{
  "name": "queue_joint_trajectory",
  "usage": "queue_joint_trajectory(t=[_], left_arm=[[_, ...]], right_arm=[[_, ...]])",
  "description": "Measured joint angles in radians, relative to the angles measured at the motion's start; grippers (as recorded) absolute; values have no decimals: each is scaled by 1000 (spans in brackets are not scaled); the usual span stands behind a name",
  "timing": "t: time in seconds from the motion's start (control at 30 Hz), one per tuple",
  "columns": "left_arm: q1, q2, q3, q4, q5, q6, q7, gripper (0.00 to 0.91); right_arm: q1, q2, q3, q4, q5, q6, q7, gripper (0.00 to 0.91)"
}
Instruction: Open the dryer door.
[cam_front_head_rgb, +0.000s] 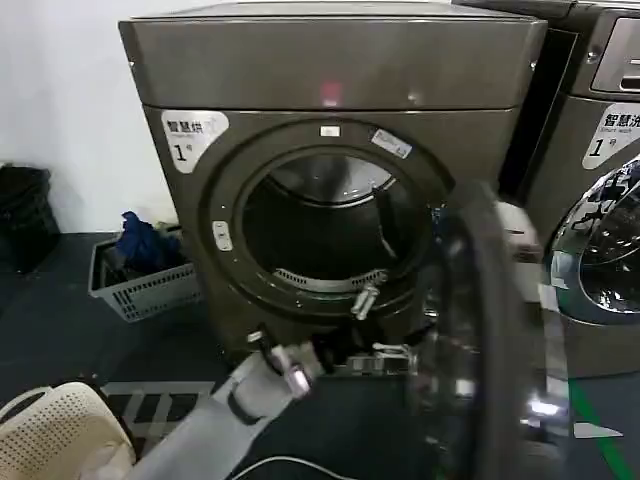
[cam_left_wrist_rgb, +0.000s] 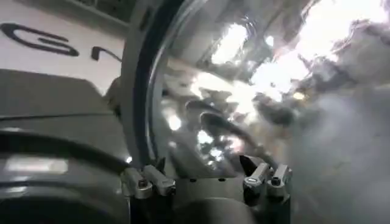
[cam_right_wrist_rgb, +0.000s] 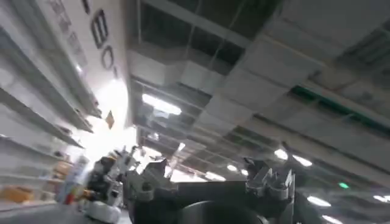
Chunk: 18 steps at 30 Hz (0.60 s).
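Observation:
The dryer door (cam_front_head_rgb: 482, 330) stands swung out to the right of the grey-brown dryer (cam_front_head_rgb: 330, 70), seen nearly edge-on. The dark drum opening (cam_front_head_rgb: 320, 225) is uncovered. My left arm reaches up from the lower left. Its left gripper (cam_front_head_rgb: 378, 325) sits below the opening, close to the door's inner side. In the left wrist view the left gripper (cam_left_wrist_rgb: 204, 176) is open, fingers (cam_left_wrist_rgb: 146, 181) spread wide, with the door's chrome ring (cam_left_wrist_rgb: 137, 91) and reflective glass (cam_left_wrist_rgb: 244, 79) right ahead. The right gripper (cam_right_wrist_rgb: 207, 176) is open, holds nothing and points at the ceiling.
A second machine (cam_front_head_rgb: 600, 130) with its own chrome-ringed door (cam_front_head_rgb: 600, 250) stands close on the right. On the floor to the left, a grey basket (cam_front_head_rgb: 140, 285) holds clothes. A white basket (cam_front_head_rgb: 60, 430) sits at the lower left.

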Motion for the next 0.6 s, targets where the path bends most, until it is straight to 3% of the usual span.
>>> queue_joint_trajectory(t=[0.27, 0.43, 0.6], left_arm=[[-95, -114, 92, 88, 2, 0, 1, 907], [-139, -170, 129, 140, 3, 0, 3, 907], [-171, -227, 149, 199, 14, -2, 3, 907]], right_arm=[[-29, -13, 69, -72, 5, 30, 9, 907], [-41, -13, 81, -80, 4, -8, 52, 907], [-66, -24, 80, -108, -12, 0, 94, 907]])
